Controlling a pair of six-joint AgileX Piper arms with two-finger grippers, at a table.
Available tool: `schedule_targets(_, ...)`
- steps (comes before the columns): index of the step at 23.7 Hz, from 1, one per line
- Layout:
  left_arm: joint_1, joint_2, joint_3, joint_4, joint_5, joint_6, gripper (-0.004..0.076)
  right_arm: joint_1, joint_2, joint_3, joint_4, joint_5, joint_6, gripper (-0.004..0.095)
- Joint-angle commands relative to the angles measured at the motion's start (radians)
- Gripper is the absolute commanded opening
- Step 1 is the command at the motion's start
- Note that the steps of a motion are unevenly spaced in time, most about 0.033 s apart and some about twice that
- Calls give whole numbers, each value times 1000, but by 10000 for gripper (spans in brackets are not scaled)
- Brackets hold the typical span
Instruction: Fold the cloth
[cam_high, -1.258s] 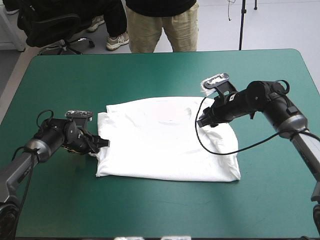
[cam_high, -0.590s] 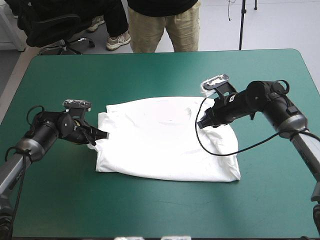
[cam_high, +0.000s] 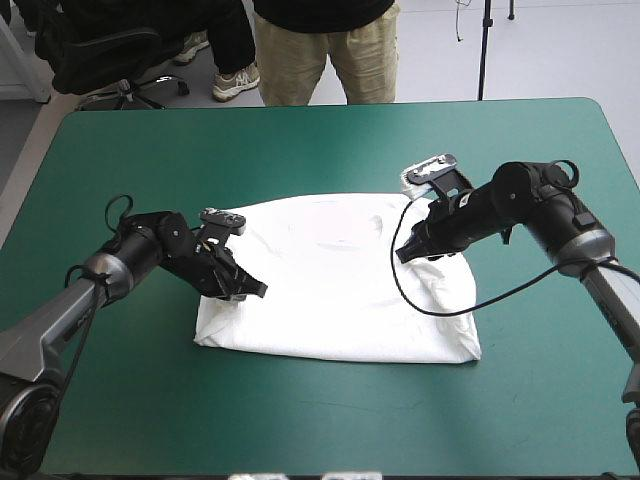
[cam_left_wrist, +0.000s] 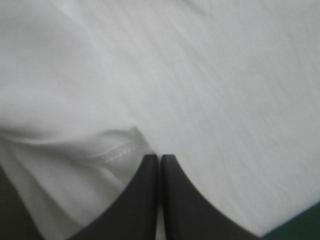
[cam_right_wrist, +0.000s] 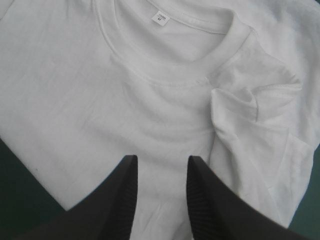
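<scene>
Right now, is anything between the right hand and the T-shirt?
Nothing visible does. The right hand is open over the T-shirt, with only bare white cloth between and ahead of its fingers.

White short-sleeved T-shirt (cam_high: 340, 290) lies spread flat mid-bench (cam_high: 300, 150) on the teal-green cover, neck toward the far edge, sleeves folded in over the body

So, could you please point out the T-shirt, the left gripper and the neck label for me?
T-shirt (cam_high: 330, 300): high view, middle of its flat front.
left gripper (cam_high: 256, 290): high view, its tips, over the T-shirt's left part.
neck label (cam_right_wrist: 161, 17): right wrist view, the label's centre.
</scene>
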Motion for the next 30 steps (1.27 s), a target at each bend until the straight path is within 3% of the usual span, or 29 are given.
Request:
schedule_targets(1,-22,21,-23,-6,-39,5,-17,-4,-41,-28,28,-13,-1,308)
schedule_targets(3,-25,58,-23,26,-38,9,1,-4,-47,-28,28,-11,-1,308)
schedule_targets(4,-25,60,-23,47,-48,9,49,-4,-56,-28,28,-23,-1,308)
schedule_targets(7,-25,-9,-48,53,-37,9,267,-4,-120,-28,28,-68,-1,309)
schedule_targets(9,-25,-90,-61,53,-3,-3,394,-5,-166,-28,11,-30,-3,318)
schedule_targets(12,-25,-222,-59,118,85,-45,401,-5,-210,3,-74,73,40,364)
schedule_targets(16,-25,-376,77,349,90,-238,401,-5,-313,172,-188,20,128,374)
schedule_targets(17,-25,-419,167,429,67,-327,401,-5,-350,247,-206,-9,158,374)
schedule_targets(21,-25,-431,302,364,-21,-366,401,-5,-418,361,-181,-77,186,374)
schedule_targets(26,-25,-400,335,239,-157,-351,401,-5,-431,391,-179,-90,186,374)
schedule_targets(30,-25,-361,335,234,-189,-344,401,-5,-431,391,-179,-93,186,374)
